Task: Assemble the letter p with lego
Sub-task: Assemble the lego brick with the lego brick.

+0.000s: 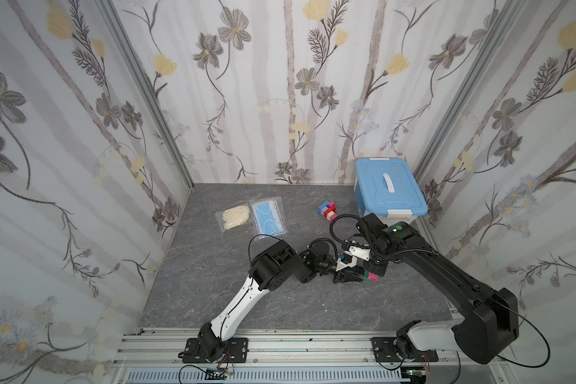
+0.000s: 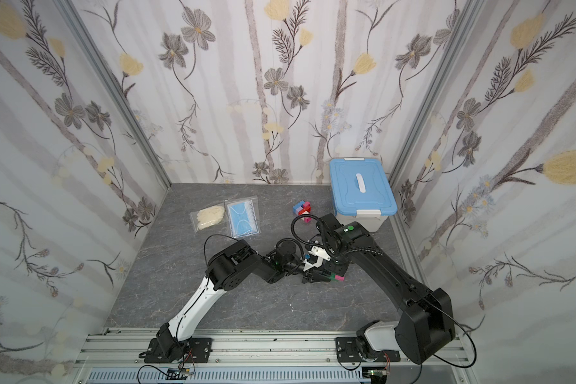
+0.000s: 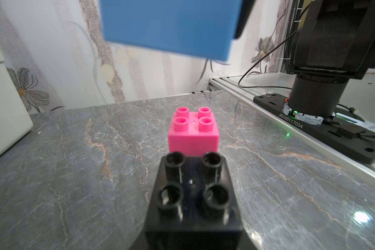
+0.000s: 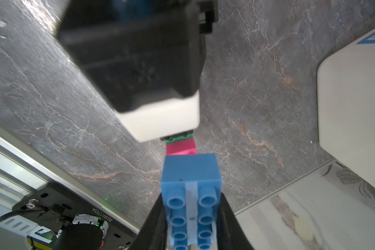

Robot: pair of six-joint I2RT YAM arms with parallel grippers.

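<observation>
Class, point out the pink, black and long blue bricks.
pink brick [image 3: 193, 144], left wrist view, side face.
black brick [image 3: 192, 181], left wrist view, studded top.
long blue brick [image 4: 191, 171], right wrist view, smooth face.

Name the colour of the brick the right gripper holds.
The brick is blue, clearest in the right wrist view.

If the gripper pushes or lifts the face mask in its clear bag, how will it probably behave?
The bagged mask looks thin and flat, so it is probably light and floppy when lifted. Wrapped in clear plastic, it would likely slide on the smooth table, not roll.
</observation>
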